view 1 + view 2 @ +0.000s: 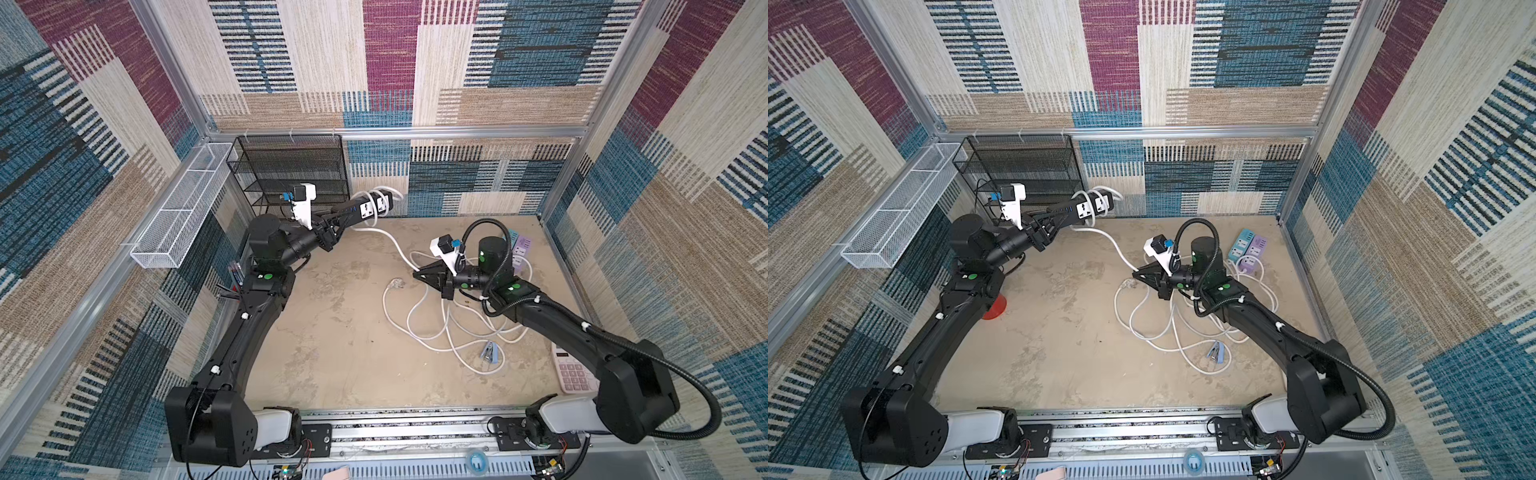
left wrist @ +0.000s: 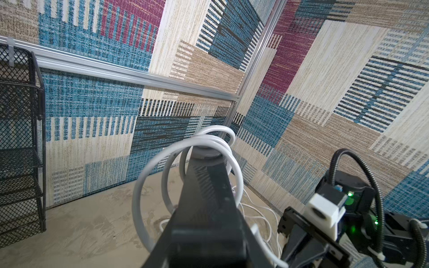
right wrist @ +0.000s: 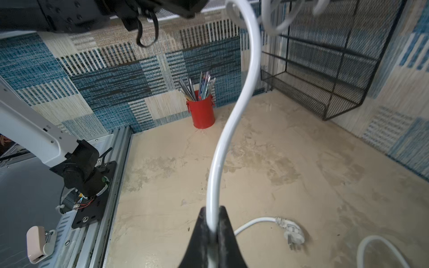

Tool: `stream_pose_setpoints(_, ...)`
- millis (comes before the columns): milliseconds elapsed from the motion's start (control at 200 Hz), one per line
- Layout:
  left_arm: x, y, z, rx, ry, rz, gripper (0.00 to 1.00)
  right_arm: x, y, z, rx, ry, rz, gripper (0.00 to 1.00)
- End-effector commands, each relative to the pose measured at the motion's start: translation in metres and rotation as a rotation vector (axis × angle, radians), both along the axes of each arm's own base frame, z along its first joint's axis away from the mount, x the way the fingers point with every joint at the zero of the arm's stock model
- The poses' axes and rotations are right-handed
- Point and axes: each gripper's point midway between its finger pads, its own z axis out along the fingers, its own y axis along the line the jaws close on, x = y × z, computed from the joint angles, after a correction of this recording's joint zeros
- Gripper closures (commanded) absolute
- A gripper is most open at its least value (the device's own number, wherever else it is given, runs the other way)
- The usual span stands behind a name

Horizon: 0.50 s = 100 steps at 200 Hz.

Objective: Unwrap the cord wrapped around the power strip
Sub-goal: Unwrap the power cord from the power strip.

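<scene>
Left gripper (image 1: 340, 219) clamps the black power strip (image 1: 368, 210), white cord (image 1: 397, 245) loosely looped around; right gripper (image 1: 417, 272) pinches cord.

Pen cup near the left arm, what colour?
The pen cup is red; the right wrist view shows it best.

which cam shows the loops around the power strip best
The left wrist view: the cord loops ring the power strip close up and sharp, so each turn can be told apart. In both top views they are small, at the strip's far end. The right wrist view catches only blurred bits.
</scene>
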Motion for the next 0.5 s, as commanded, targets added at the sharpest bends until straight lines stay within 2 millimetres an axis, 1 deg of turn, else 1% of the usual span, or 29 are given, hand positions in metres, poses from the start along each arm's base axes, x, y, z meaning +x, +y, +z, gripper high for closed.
stream_pose_setpoints(0, -0.008, -0.003, 0.021, -0.013, -0.079, -0.029, 1.0, 0.011, 0.01, -0.009, 0.032, 0.021, 0.008, 1.0)
stream_pose_setpoints(80, -0.011, -0.006, 0.024, -0.028, -0.081, -0.052, 1.0, 0.024, 0.015, -0.019, 0.038, 0.036, -0.003, 1.0)
stream_pose_setpoints(115, -0.013, -0.007, 0.026, -0.033, -0.083, -0.061, 1.0, 0.032, 0.017, -0.025, 0.037, 0.047, -0.017, 1.0)
stream_pose_setpoints(235, -0.019, -0.013, 0.029, -0.054, -0.084, -0.1, 1.0, 0.061, 0.029, -0.036, 0.04, 0.064, -0.043, 1.0)
stream_pose_setpoints(381, -0.03, -0.022, 0.03, -0.05, -0.093, -0.135, 1.0, 0.103, 0.039, -0.039, 0.053, 0.053, -0.095, 1.0)
stream_pose_setpoints(396, -0.03, -0.024, 0.029, -0.05, -0.091, -0.138, 1.0, 0.107, 0.039, -0.041, 0.054, 0.059, -0.102, 1.0)
stream_pose_setpoints(401, -0.031, -0.024, 0.029, -0.051, -0.092, -0.14, 1.0, 0.109, 0.039, -0.039, 0.057, 0.052, -0.104, 1.0)
stream_pose_setpoints(476, -0.034, -0.03, 0.028, -0.051, -0.086, -0.161, 1.0, 0.133, 0.037, -0.04, 0.07, 0.058, -0.135, 1.0)
stream_pose_setpoints(496, -0.034, -0.032, 0.027, -0.051, -0.084, -0.167, 1.0, 0.139, 0.036, -0.036, 0.079, 0.054, -0.142, 1.0)
